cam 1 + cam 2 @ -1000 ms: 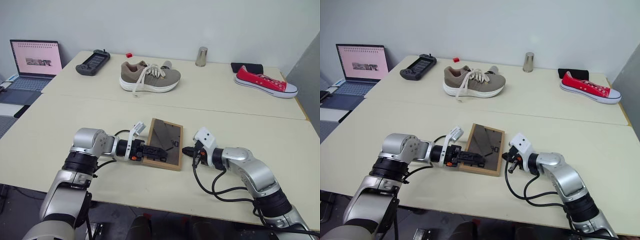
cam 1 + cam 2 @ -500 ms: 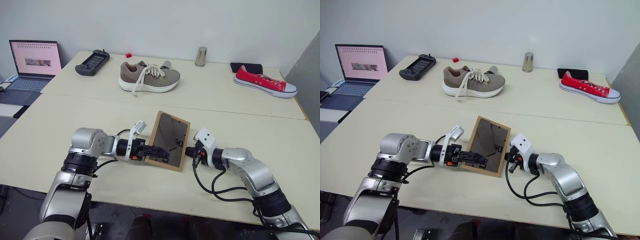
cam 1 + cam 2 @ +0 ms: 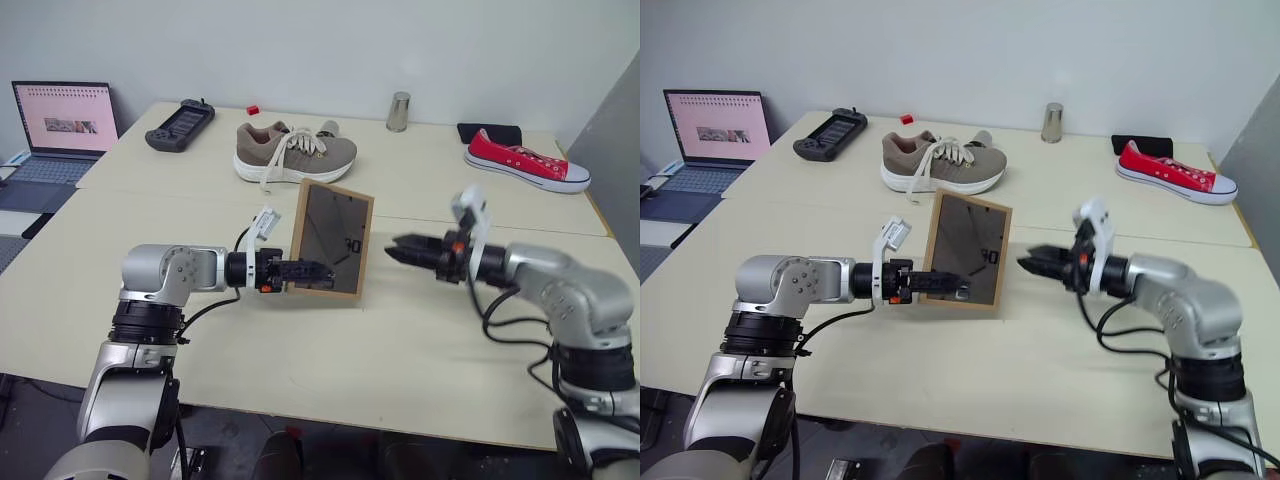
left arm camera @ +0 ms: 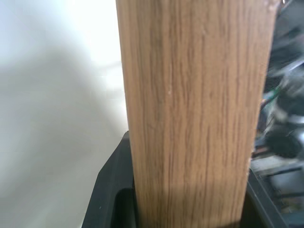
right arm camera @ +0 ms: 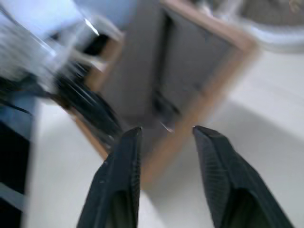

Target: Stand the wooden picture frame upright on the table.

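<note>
Left gripper [image 3: 300, 269] pinching the wooden picture frame [image 3: 332, 238] at its lower left edge. Frame nearly upright, bottom edge clear of the table [image 3: 330, 350], dark back facing the camera. Right gripper [image 3: 398, 250] spread, just right of the frame, apart from it. Tan sneaker [image 3: 295, 154] beyond the frame.

Wooden picture frame [image 3: 331, 240] near upright, dark back showing, held above cream table [image 3: 300, 370]
</note>
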You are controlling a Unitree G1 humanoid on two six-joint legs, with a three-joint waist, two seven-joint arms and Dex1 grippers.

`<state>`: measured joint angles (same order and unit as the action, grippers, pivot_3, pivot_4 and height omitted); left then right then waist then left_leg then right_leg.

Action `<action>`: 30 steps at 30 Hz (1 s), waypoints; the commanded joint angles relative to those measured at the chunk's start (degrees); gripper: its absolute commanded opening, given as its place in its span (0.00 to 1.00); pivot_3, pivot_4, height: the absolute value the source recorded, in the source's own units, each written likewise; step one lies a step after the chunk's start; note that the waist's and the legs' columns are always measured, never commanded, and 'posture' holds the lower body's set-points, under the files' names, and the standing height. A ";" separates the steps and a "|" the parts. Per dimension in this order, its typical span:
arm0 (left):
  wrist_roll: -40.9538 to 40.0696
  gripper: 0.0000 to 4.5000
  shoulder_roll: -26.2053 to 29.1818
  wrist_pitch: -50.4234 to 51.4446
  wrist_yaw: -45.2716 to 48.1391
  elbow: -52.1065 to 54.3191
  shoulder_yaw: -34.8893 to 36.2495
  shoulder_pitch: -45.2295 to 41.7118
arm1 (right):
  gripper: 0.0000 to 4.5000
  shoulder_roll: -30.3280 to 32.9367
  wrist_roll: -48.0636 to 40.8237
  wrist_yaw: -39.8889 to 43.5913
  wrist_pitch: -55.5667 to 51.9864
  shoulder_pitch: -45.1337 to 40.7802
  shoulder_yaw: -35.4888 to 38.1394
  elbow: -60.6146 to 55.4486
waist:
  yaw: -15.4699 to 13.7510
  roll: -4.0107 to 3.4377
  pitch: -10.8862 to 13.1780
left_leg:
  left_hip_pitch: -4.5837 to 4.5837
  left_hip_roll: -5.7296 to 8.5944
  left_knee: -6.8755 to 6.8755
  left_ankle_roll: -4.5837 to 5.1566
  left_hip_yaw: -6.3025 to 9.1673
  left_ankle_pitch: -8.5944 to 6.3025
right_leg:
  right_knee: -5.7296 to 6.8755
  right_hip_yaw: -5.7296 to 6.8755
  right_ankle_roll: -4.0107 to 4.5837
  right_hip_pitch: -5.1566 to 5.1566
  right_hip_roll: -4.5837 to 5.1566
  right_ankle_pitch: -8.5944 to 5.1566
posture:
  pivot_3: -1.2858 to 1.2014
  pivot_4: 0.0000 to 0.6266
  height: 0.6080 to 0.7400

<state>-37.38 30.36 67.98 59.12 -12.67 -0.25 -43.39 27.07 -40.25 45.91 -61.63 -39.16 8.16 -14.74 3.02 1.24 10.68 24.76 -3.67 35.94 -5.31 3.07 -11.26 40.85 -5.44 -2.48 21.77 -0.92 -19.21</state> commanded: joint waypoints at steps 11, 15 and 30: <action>-0.22 0.27 -0.59 -4.50 0.70 2.13 -0.08 -2.20 | 1.00 -6.88 2.49 -4.18 6.34 -7.75 -7.73 8.03 | 0.19 0.00 0.00 | 0.08 0.03 -0.01 0.00 -0.04 0.00 | 0.01 -0.05 0.00 0.14 0.02 0.00 | 0.52 0.24 1.00; -0.68 0.27 -0.21 -4.04 0.79 2.94 0.14 -1.88 | 1.00 -7.52 4.24 -5.13 8.26 -8.21 -8.72 9.49 | 0.19 0.00 0.00 | 0.09 0.03 -0.02 0.00 -0.04 0.00 | 0.02 -0.05 0.00 0.14 0.02 0.00 | 0.52 0.24 1.00; -0.26 0.27 -0.54 -1.09 -1.61 0.38 0.25 -1.89 | 1.00 -3.79 -5.75 5.52 1.90 -6.08 -11.32 -0.48 | 0.18 -0.01 0.01 | 0.12 0.03 -0.02 0.01 -0.03 -0.01 | 0.01 -0.03 0.00 0.17 0.02 0.00 | 0.52 0.24 1.00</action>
<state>-37.05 30.31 66.88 58.08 -12.07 -0.81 -43.52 23.40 -40.93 47.56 -58.02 -45.32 -2.13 -10.06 3.20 1.22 10.69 24.88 -3.64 35.91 -5.30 3.03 -11.26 40.86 -5.48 -2.48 21.95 -0.90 -19.21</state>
